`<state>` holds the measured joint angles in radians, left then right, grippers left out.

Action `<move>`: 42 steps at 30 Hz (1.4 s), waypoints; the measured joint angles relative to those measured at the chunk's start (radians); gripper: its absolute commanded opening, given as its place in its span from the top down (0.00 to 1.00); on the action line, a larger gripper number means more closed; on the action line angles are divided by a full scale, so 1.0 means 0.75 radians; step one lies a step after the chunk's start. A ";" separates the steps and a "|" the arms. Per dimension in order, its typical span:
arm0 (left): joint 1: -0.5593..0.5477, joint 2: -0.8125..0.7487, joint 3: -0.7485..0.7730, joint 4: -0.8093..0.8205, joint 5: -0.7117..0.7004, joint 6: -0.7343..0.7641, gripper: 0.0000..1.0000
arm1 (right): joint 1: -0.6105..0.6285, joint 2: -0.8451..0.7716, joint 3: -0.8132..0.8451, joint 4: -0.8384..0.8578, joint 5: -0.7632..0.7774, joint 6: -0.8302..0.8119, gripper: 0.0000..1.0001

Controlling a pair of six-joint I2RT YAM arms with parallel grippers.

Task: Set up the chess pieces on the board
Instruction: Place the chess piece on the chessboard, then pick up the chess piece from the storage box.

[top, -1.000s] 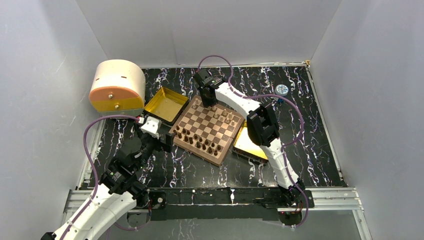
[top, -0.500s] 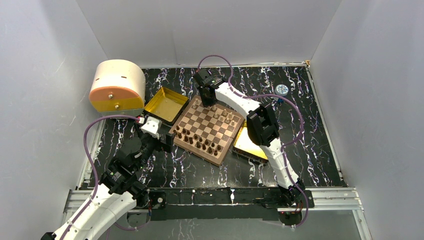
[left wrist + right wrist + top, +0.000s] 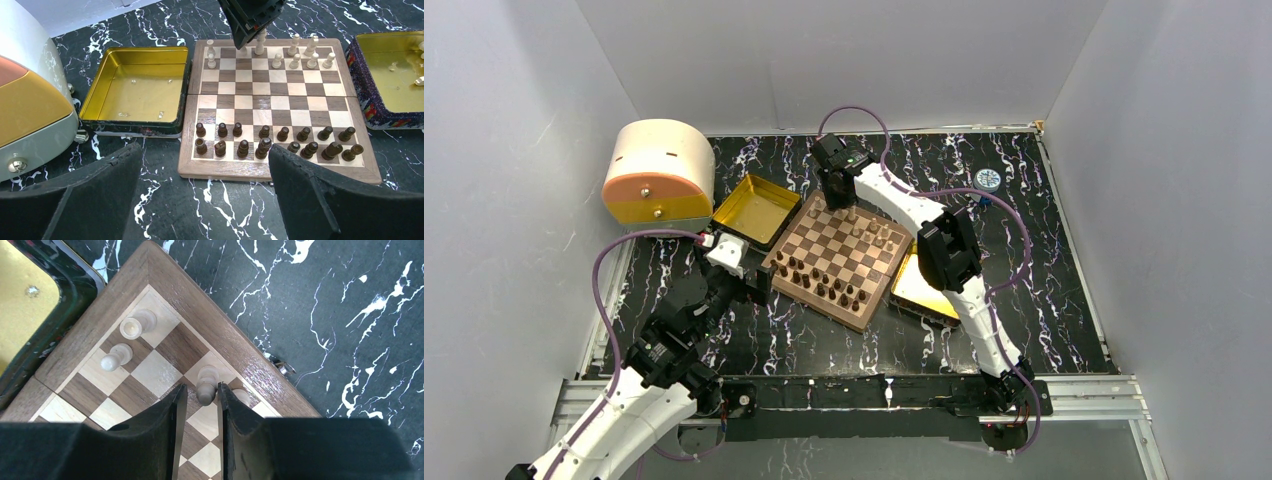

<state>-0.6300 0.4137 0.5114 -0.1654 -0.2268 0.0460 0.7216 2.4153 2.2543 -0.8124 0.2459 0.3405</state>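
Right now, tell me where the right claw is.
In the top view the right claw sits over the board's far edge. Its wrist camera shows the fingers straddling a light piece on the back row.

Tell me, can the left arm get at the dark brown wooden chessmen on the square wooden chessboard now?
Probably yes. The left end effector is open and faces the dark brown wooden chessmen at the chessboard's near edge, and nothing stands between them.

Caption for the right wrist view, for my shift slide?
Right jaws flank a light piece on the board's back row, near the corner rook and pawn.
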 measured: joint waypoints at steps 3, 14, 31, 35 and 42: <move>0.000 0.008 0.000 0.000 0.003 0.001 0.06 | 0.000 0.000 0.017 0.002 0.001 -0.001 0.63; 0.000 0.019 0.000 0.001 0.006 0.000 0.06 | -0.001 -0.002 0.018 0.001 0.009 0.000 0.57; 0.000 0.058 0.000 0.001 -0.056 -0.087 0.04 | -0.001 -0.253 -0.026 0.012 0.016 -0.004 0.54; 0.000 0.106 0.020 -0.006 -0.094 -0.159 0.04 | -0.001 -0.407 -0.181 0.016 0.025 0.001 0.56; 0.000 0.300 0.156 -0.038 -0.092 -0.228 0.07 | -0.001 -0.826 -0.687 0.062 0.071 0.023 0.59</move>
<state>-0.6300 0.6388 0.6281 -0.1936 -0.2955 -0.1253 0.7212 1.7958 1.7390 -0.7662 0.2993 0.3580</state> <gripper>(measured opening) 0.948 0.434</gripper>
